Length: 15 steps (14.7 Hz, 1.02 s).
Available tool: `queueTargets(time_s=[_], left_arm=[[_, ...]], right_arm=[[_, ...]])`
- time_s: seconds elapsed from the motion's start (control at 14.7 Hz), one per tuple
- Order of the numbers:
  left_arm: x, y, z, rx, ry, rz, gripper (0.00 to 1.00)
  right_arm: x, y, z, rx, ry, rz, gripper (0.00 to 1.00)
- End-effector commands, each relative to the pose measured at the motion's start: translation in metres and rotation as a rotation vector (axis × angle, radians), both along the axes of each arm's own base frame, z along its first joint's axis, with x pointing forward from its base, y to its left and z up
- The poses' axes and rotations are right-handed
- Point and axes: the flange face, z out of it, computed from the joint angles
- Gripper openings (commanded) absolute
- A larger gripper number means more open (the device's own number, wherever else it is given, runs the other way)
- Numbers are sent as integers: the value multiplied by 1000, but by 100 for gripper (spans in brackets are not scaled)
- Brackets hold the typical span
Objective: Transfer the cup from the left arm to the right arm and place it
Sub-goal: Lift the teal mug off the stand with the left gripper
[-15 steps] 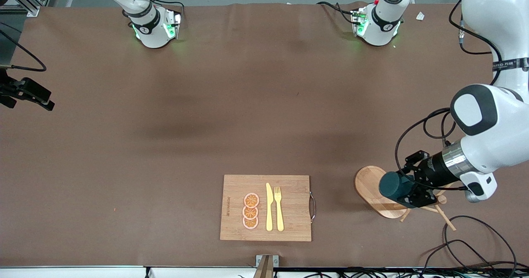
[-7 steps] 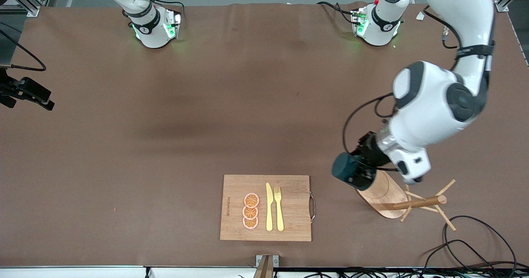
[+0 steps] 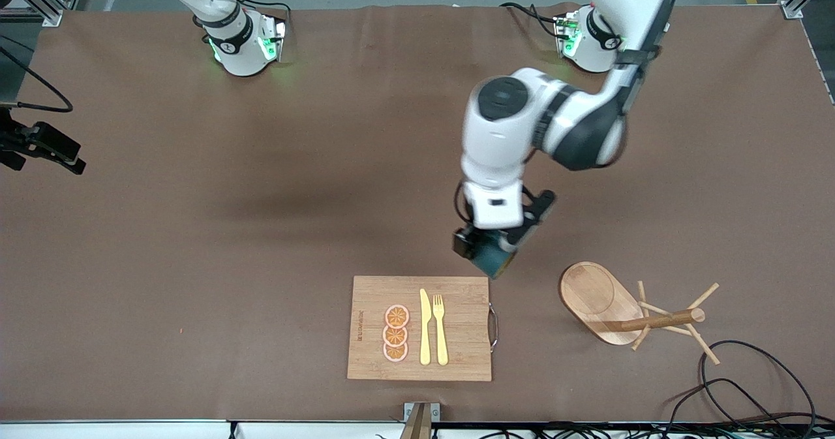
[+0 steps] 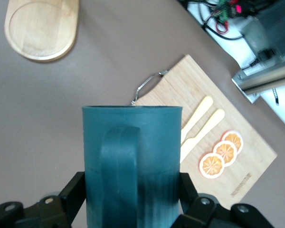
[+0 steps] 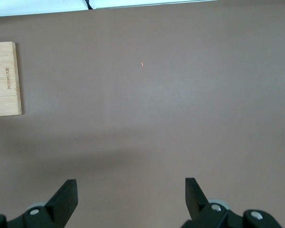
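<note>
Cup (image 3: pixel 492 259) is hanging in the air, squeezed between the fingers of the left gripper (image 3: pixel 490 251), over the brown table (image 3: pixel 261 230) just by the corner of the cutting board (image 3: pixel 417 367) with the orange slices (image 3: pixel 395 333), knife (image 3: pixel 425 327) and fork (image 3: pixel 440 328) on it. Right gripper (image 5: pixel 130 194) is waiting with its fingers spread wide, holding nothing, over bare table toward the right arm's end

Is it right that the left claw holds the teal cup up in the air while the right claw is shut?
Not quite. The left claw does hold the cup in the air, but the right claw is open and holds nothing, as the right wrist view shows.
</note>
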Motion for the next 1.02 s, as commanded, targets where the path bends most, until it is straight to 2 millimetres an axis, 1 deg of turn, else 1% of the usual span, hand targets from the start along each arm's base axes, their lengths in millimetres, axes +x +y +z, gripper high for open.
queueTargets(time_s=[0.0, 0.14, 0.2, 0.34, 0.41, 0.48, 0.61, 0.68, 0.82, 0.95], left_arm=[[-40, -56, -31, 116, -113, -92, 73], [-72, -92, -69, 211, -234, -138, 71], [-91, -111, -98, 252, -301, -162, 71], [-117, -132, -140, 311, -408, -218, 71], [-131, -142, -156, 330, -453, -250, 71], [-143, -150, -164, 339, -483, -280, 71], [-177, -171, -183, 365, -527, -354, 71], [-192, -177, -197, 401, -570, -385, 68], [-224, -188, -225, 445, -623, -415, 68], [-249, -195, -251, 465, -715, -434, 67]], right_arm=[[-8, -1, 6, -18, -4, 7, 100], [-7, 0, 5, -17, -2, 7, 100], [-8, -1, 6, -18, -4, 6, 100], [-7, -1, 4, -18, -1, 6, 100], [-7, -1, 4, -18, -1, 6, 100], [-7, -1, 5, -17, -4, 6, 100], [-8, -1, 5, -18, -4, 6, 100], [-7, -1, 5, -17, -4, 6, 100], [-8, -1, 6, -17, -5, 6, 100], [-8, -4, 6, -17, -5, 3, 100]])
